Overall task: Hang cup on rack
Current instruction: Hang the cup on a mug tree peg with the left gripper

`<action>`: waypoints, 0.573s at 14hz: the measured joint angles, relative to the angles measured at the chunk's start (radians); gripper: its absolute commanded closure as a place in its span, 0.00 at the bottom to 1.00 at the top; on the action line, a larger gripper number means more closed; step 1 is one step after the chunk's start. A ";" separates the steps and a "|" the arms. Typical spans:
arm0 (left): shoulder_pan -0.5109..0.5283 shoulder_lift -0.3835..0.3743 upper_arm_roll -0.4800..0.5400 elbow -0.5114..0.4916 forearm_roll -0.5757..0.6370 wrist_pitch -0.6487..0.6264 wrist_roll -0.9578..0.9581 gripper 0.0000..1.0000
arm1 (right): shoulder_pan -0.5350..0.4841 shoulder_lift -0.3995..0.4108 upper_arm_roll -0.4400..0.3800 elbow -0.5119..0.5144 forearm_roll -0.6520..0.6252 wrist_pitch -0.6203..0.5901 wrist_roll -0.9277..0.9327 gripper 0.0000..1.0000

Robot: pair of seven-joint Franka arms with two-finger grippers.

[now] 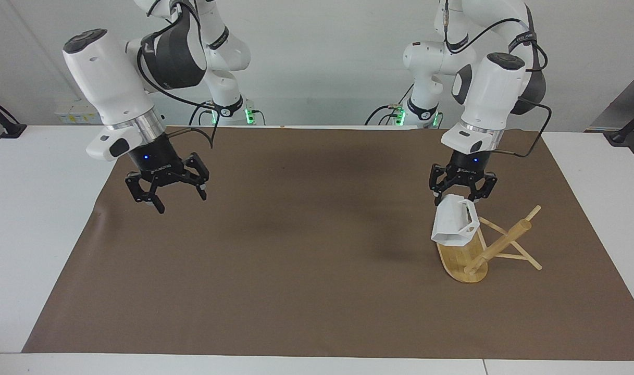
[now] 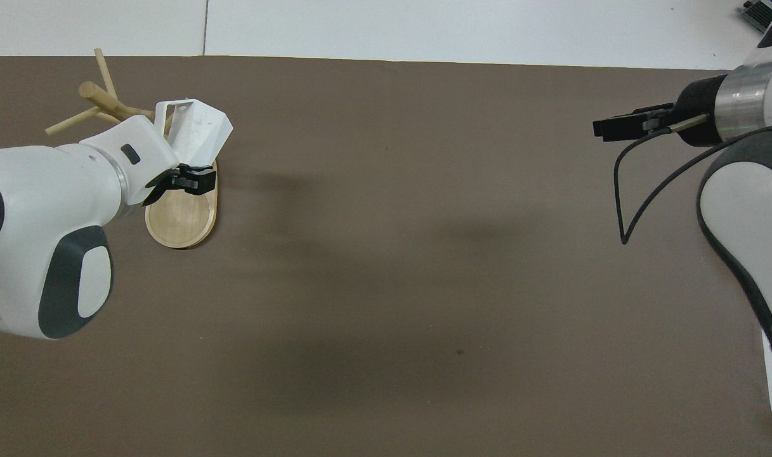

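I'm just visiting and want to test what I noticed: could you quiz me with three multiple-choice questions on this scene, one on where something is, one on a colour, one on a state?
1. Where is the mug?
A. flat on the brown mat
B. against the upright mug tree, under the left end effector
C. under the right end effector

2. What colour is the mug?
A. white
B. blue
C. red

3. How does the mug tree stand?
A. upright
B. tipped over, post slanting
C. in pieces

Answers:
1 B: the mug sits over the mug tree base, just below the left end effector.
2 A: its faceted body is white.
3 A: the oval base lies flat on the mat and the post stands upright.

The right end effector hangs open and empty over the mat at the right arm's end.
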 measured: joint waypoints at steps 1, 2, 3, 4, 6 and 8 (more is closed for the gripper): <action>0.000 0.001 0.000 0.000 0.004 0.003 -0.006 1.00 | 0.000 -0.018 -0.015 0.000 0.000 -0.014 0.000 0.00; 0.000 0.001 0.000 0.000 0.017 0.003 -0.014 1.00 | 0.000 -0.034 -0.030 0.000 0.000 -0.031 0.000 0.00; 0.000 0.001 0.000 0.001 0.031 0.003 -0.025 1.00 | 0.000 -0.050 -0.046 0.000 -0.001 -0.061 0.000 0.00; 0.000 0.000 0.000 0.002 0.036 0.002 -0.031 1.00 | 0.000 -0.061 -0.059 0.000 -0.011 -0.090 0.000 0.00; 0.000 -0.004 -0.001 0.002 0.038 -0.001 -0.035 1.00 | -0.001 -0.074 -0.079 -0.001 -0.095 -0.145 0.000 0.00; -0.001 -0.013 -0.002 0.003 0.039 -0.014 -0.043 1.00 | -0.001 -0.076 -0.085 -0.001 -0.156 -0.198 0.003 0.00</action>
